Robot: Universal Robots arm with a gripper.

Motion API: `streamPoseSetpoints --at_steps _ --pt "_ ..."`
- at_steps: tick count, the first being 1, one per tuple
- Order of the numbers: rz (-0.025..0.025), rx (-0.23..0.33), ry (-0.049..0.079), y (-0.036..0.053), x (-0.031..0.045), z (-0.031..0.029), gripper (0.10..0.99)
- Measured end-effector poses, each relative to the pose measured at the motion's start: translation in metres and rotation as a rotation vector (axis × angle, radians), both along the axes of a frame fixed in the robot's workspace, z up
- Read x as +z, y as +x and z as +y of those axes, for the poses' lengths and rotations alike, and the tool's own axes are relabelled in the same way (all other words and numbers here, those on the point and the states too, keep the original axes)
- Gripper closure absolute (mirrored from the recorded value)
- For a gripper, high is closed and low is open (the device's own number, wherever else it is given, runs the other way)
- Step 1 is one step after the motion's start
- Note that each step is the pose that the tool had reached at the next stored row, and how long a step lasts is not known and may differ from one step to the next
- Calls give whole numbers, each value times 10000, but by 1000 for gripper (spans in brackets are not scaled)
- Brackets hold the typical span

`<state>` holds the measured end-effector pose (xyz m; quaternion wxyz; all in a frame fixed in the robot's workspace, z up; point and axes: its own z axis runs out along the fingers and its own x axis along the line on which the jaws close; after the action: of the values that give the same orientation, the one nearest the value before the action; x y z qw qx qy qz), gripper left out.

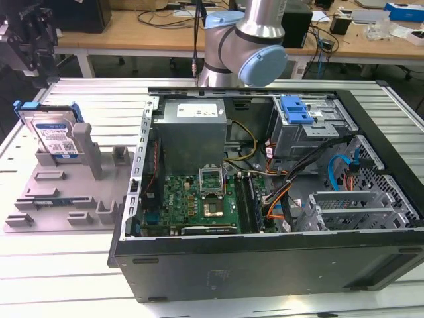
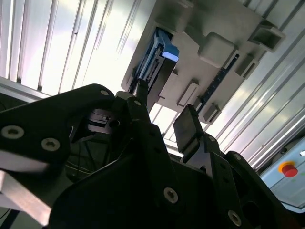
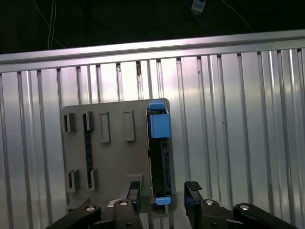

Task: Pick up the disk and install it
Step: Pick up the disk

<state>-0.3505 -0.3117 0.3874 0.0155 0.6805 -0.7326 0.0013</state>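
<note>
The gripper (image 3: 163,194) is seen spread open with nothing held. Its fingers (image 3: 193,191) are cut off by the frame edge in the first wrist view and are kept clear of the disk (image 3: 159,143). The disk is stood on edge along one edge of the grey fixture tray (image 3: 114,162), at its far corner in the exterior view, and is partly hidden there by a grey post (image 1: 83,142). The tray is laid on the slatted table (image 1: 40,278), beside the open computer case (image 1: 265,255).

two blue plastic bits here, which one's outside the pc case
The blue bracket around the disk, standing on edge in the grey fixture tray at the exterior view's left. The other, the blue latch, sits atop the drive cage inside the computer case.
</note>
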Motion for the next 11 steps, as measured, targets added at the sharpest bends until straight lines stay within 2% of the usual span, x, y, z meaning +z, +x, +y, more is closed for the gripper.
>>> streamPoseSetpoints --at_steps 3,4,11 --pt "-118 110 21 -8 -8 0 588" --pt "-130 149 22 -13 -13 0 588" --pt "-131 680 70 -75 -72 0 588"
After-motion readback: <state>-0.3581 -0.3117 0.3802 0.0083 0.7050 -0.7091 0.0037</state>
